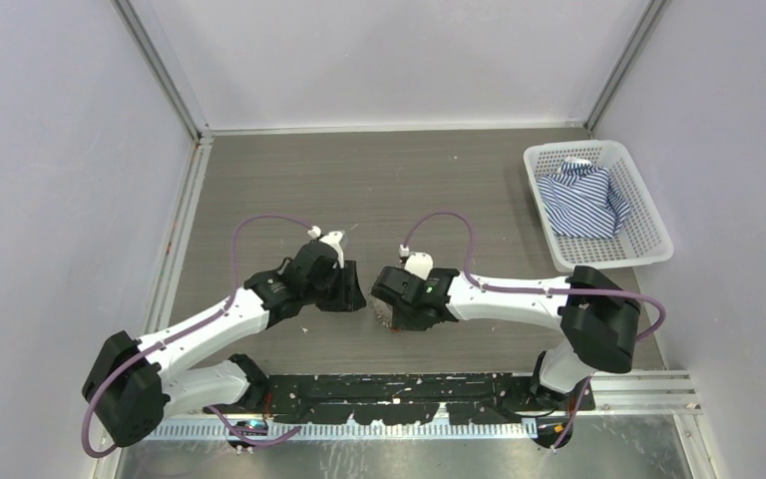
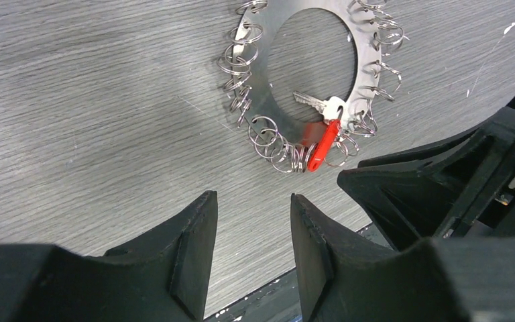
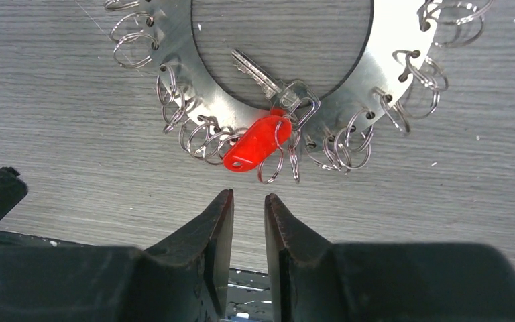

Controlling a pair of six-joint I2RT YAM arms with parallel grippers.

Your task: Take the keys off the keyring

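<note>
The keyring (image 2: pixel 255 90) is a flat silvery ring plate lying on the grey table, fringed with many small wire split rings (image 2: pixel 271 141). One silver key (image 2: pixel 315 102) with a red tag (image 2: pixel 322 144) hangs at its near edge. The plate (image 3: pixel 392 40), key (image 3: pixel 261 77) and tag (image 3: pixel 255 142) also show in the right wrist view. My left gripper (image 2: pixel 253 201) is open and empty, just short of the ring. My right gripper (image 3: pixel 248 198) is open a narrow gap, empty, just below the red tag. In the top view a gap parts the grippers (image 1: pixel 354 297) (image 1: pixel 387 304), and the right one hides most of the ring.
A white plastic basket (image 1: pixel 651 215) with a blue striped cloth (image 1: pixel 583 200) stands at the back right. The right gripper's black fingers (image 2: pixel 442 174) sit close beside the left one. The table's near edge and black base rail (image 1: pixel 409 384) lie just in front of the grippers.
</note>
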